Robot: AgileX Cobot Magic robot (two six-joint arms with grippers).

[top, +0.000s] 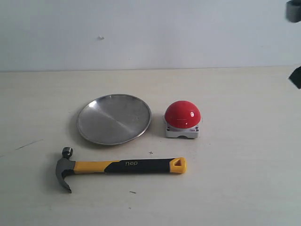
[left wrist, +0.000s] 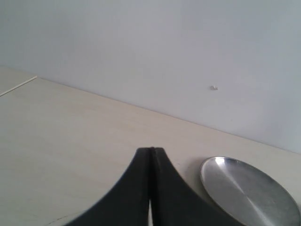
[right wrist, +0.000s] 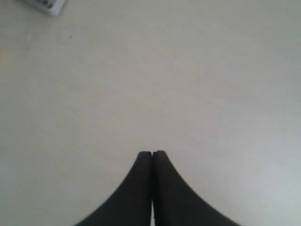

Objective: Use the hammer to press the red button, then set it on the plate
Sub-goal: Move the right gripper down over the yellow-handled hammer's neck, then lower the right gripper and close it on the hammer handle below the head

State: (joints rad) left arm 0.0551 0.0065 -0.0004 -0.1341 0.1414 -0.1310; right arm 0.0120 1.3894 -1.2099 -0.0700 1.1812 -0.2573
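The hammer (top: 123, 166) lies flat near the table's front, its dark head at the left and its yellow end with the triangular hole at the right. Behind it sits the dull-silver plate (top: 114, 118), and to the plate's right stands the red button (top: 182, 114) on its grey base. My left gripper (left wrist: 151, 149) is shut and holds nothing, with the plate (left wrist: 249, 195) off to one side of it. My right gripper (right wrist: 153, 152) is also shut over bare table. A corner of the button's grey base (right wrist: 47, 4) shows at that frame's edge.
The pale table (top: 244, 160) runs back to a plain white wall (top: 150, 33). A dark piece of the right arm (top: 295, 77) shows at the exterior view's right edge, well away from the objects.
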